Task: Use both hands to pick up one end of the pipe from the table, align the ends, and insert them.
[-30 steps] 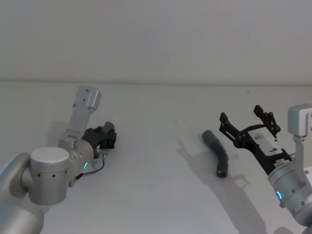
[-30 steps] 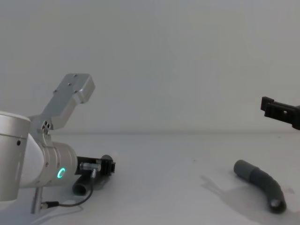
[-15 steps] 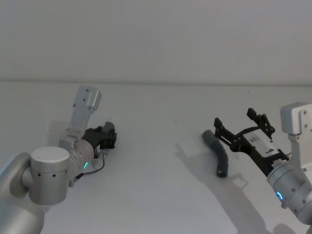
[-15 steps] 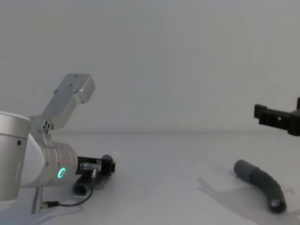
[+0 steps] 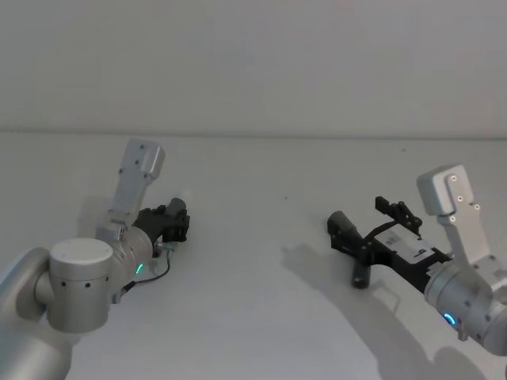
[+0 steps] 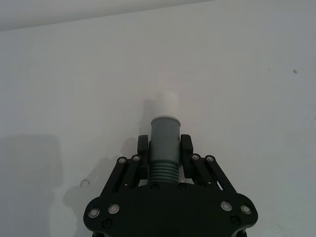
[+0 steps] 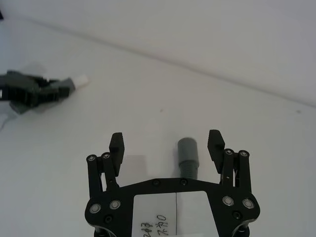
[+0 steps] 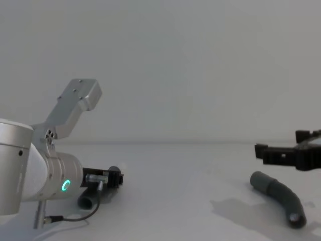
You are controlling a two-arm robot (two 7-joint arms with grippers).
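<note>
The left gripper point(image 6: 164, 146) is clenched on the first pipe piece point(image 6: 164, 132), one finger on each side of its grey cuff, just ahead of the ribbed part. The white stub point(image 6: 166, 102) sticks out past the fingertips over the table point(image 6: 256, 89). In the chest view this gripper sits at the lower left, and the piece's open rear end touches the table under the arm. A thin black cable point(image 8: 75, 217) loops from that arm down onto the surface. In the head view the left arm's own body covers most of this piece.

The right gripper point(image 7: 166, 143) is spread wide and grasps nothing. The second pipe piece point(image 7: 188, 154) lies on the table in the gap between its fingers, nearer one finger and touching neither, with the sleeve end point(image 7: 187, 146) pointing away from the wrist. In the chest view, at the right edge, the gripper hangs just above this curved piece with a thin gap between them. In the head view, right of centre, the gripper's frame crosses the piece's middle and hides it. A white label point(image 7: 175, 210) with handwritten marks sits on the gripper's base.

The two pieces lie well apart, at the left and right of the table, and a plain wall point(image 5: 253, 63) stands behind.
</note>
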